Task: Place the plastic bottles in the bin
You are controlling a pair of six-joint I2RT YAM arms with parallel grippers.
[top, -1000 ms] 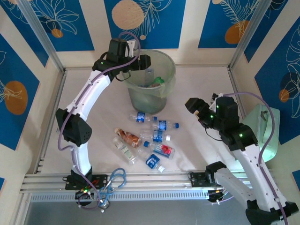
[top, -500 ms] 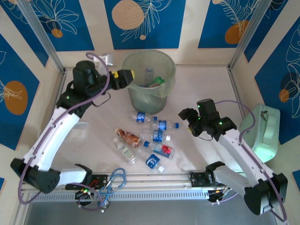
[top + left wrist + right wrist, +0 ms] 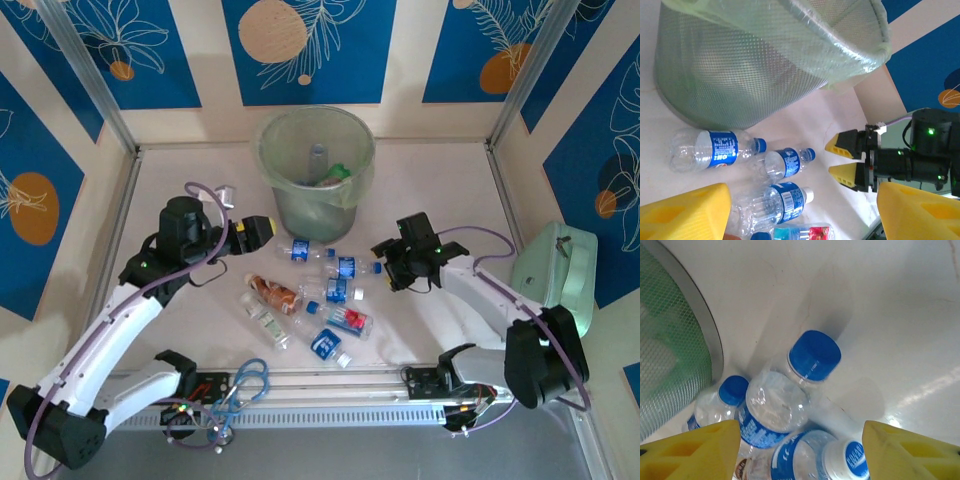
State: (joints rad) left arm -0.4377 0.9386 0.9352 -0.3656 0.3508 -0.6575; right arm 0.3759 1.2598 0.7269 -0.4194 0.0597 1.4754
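The left arm (image 3: 150, 280) is no longer reaching over the bin (image 3: 305, 215). A second ago the left jaws were hanging at its rim; now they are sitting high over the counter (image 3: 440, 180), just left of the loose plastic bottles (image 3: 335, 292), and are standing wide with nothing between them. The right arm (image 3: 470, 285) is swinging in from the right side. The right jaws are narrowing but still standing apart, with a clear blue-capped bottle (image 3: 812, 357) lying just ahead of them, ungripped. The seven loose bottles are lying where they lay before, bunched in front of the bin, which is still holding a green bottle (image 3: 338, 172) and a clear one. The nearest bottle is lying close to the aluminium rail (image 3: 330, 385) at the counter's near edge, where a coiled blue cord is resting. Bare counter is opening up on both sides of the bin and left of the bunch. On the right, the mint-green lidded box (image 3: 565, 280) is crowding the side wall.
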